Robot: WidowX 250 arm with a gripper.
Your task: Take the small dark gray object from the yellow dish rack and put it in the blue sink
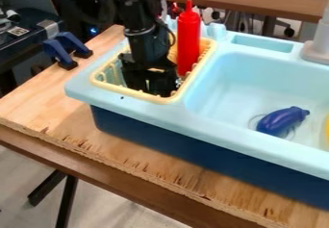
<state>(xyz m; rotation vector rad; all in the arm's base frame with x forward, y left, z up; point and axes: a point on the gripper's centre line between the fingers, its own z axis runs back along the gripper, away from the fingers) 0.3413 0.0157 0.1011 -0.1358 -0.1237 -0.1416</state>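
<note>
Inside the basket's rim (138,95), the pincer (154,84), its spread impossible to tell, hangs beside the red bottle (188,40).

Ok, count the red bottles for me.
1: the red plastic squeeze bottle, upright in the pale yellow plastic rack, beside the black robot arm. The arm blocks part of the rack, so another could be hidden.

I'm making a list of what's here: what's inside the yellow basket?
The yellow basket holds an upright red bottle, and the gripper hangs down into it. The gripper covers much of the inside; whatever lies beneath or behind it can't be seen.
</note>
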